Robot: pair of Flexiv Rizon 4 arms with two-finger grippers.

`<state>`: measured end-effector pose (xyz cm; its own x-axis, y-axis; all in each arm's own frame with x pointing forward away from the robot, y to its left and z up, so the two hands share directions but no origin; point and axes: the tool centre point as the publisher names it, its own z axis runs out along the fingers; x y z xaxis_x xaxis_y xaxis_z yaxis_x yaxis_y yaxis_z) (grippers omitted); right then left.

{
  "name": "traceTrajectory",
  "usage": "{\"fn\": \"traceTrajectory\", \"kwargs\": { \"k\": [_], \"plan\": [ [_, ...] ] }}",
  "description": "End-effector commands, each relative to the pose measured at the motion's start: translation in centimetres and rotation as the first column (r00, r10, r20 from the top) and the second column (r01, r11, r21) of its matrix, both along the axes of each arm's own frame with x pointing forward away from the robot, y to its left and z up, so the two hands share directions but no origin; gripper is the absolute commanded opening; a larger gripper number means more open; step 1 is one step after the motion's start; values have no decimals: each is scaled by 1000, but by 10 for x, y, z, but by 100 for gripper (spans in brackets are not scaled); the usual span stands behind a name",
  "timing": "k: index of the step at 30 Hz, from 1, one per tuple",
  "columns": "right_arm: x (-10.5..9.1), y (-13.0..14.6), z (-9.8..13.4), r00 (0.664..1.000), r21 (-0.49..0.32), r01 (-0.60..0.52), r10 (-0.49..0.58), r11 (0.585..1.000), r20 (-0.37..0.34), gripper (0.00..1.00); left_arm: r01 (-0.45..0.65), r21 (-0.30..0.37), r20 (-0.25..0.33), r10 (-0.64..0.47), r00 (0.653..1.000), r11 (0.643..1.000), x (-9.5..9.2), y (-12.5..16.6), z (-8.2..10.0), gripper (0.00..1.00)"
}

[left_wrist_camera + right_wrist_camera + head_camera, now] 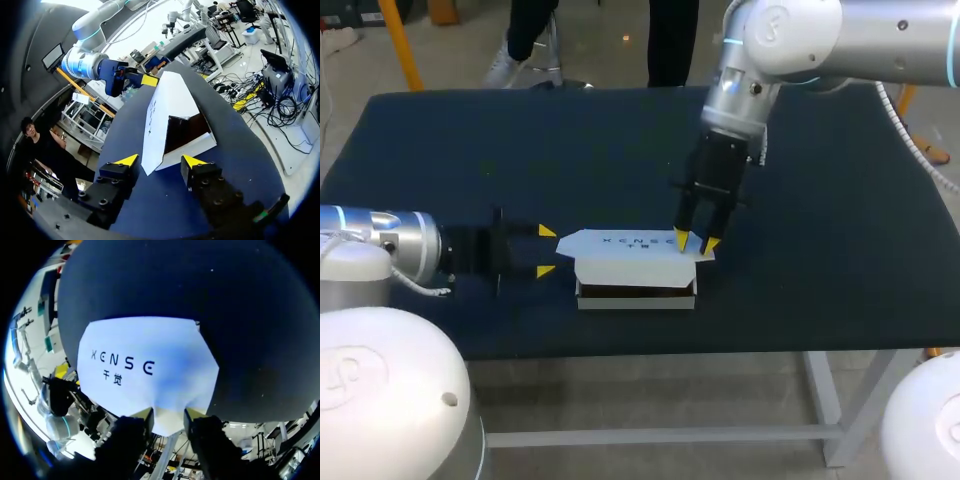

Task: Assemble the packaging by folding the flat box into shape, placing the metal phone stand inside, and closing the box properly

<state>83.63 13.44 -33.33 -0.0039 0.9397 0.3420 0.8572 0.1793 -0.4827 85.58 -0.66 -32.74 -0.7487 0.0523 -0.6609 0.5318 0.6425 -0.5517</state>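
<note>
Step in hand, by my read: closing the box.

- Box (635,285) sits near mid-table (820,250), a little toward 6 o'clock.
- Lid (620,242) is raised and the mouth is open. The inside looks dark, and I cannot tell whether the stand is in.
- Right gripper (696,240) is at the lid's 3 o'clock end, fingers part open on the flap.
- Left gripper (546,251) is at 9 o'clock of the box, fingers spread, not touching it.

Next move likely calls for swinging the lid down toward 6 o'clock and tucking the flap while the left gripper braces the box.

The table edge lies near at 6 o'clock. There is wide free cloth at 12 and 3 o'clock.
</note>
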Motion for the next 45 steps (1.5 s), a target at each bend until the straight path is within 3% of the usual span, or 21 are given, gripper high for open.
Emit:
{"fn": "traceTrajectory", "kwargs": {
  "k": [1, 3, 4, 5, 6, 7, 9, 10, 14, 17, 19, 20, 33, 36, 37, 38, 39, 40, 43, 44, 45],
  "plan": [
    [-1, 0, -1, 1000, 0, 0, 0, 1000, 5, 44, 80, 76, -174, -66, 983, 994, -14, 26, 29, 80],
    [-1, 0, -1, 1000, 1, 1, -1, 1000, 9, 44, 82, 102, -228, -57, 972, 991, -14, 30, 35, 100],
    [-2, -1, -1, 1000, 1, 2, -2, 1000, 10, 44, 92, 117, -288, -55, 956, 989, -14, 33, 38, 100],
    [-2, -1, -1, 1000, 1, 3, -3, 1000, 12, 44, 85, 149, -301, -37, 953, 985, -13, 35, 40, 100],
    [-2, -1, -2, 1000, 2, 4, -4, 1000, 13, 44, 64, 183, -364, 7, 931, 981, -11, 36, 43, 100],
    [-2, -1, -2, 1000, 2, 4, -4, 1000, 14, 44, 53, 249, -390, 50, 919, 967, -9, 36, 43, 100],
    [-2, -2, -2, 1000, 3, 6, -6, 1000, 15, 44, -8, 285, -461, 144, 876, 959, -4, 37, 48, 100],
    [-2, -2, -2, 1000, 3, 7, -7, 1000, 16, 44, 19, 318, -485, 145, 862, 948, -3, 37, 49, 100],
    [-3, -3, -3, 1000, 6, 9, -9, 1000, 17, 44, -19, 336, -578, 223, 785, 942, 1, 38, 56, 100],
    [-3, -3, -3, 1000, 5, 10, -10, 1000, 18, 44, -32, 385, -615, 282, 736, 922, 6, 38, 54, 100],
    [-3, -4, -3, 1000, 3, 11, -11, 1000, 19, 44, -48, 463, -604, 354, 714, 885, 9, 37, 51, 100],
    [-3, -4, -3, 1000, 3, 12, -12, 1000, 19, 44, -60, 547, -549, 411, 728, 835, 9, 37, 50, 100],
    [-2, 1, -7, 1000, 5, 7, -7, 1000, 19, 44, -60, 547, -549, 411, 728, 835, 9, 37, 50, 100],
    [-2, 1, -7, 1000, 4, 9, -9, 1000, 21, 44, -129, 499, -629, 460, 627, 857, 14, 17, 54, 100],
    [-2, 1, -7, 1000, 4, 10, -10, 1000, 22, 44, -168, 500, -667, 502, 550, 850, 17, 13, 55, 100],
    [-1, 0, -7, 1000, 4, 11, -12, 1000, 23, 43, -185, 504, -682, 520, 514, 844, 18, 10, 56, 100],
    [-1, 0, -7, 1000, 5, 13, -13, 1000, 23, 43, -220, 503, -711, 545, 445, 836, 19, 6, 58, 100],
    [-1, -1, -8, 1000, 5, 14, -14, 1000, 22, 43, -263, 517, -730, 581, 361, 814, 21, 3, 59, 100],
    [-1, -1, -9, 1000, 5, 17, -17, 1000, 21, 44, -349, 565, -732, 649, 206, 748, 21, -5, 57, 100],
    [-1, -1, -9, 1000, 5, 17, -17, 1000, 21, 43, -378, 585, -719, 674, 167, 718, 19, -6, 56, 100],
    [-1, -1, -9, 1000, 5, 18, -18, 1000, 21, 44, -434, 614, -690, 716, 111, 659, 19, -9, 55, 100]
  ]
}}
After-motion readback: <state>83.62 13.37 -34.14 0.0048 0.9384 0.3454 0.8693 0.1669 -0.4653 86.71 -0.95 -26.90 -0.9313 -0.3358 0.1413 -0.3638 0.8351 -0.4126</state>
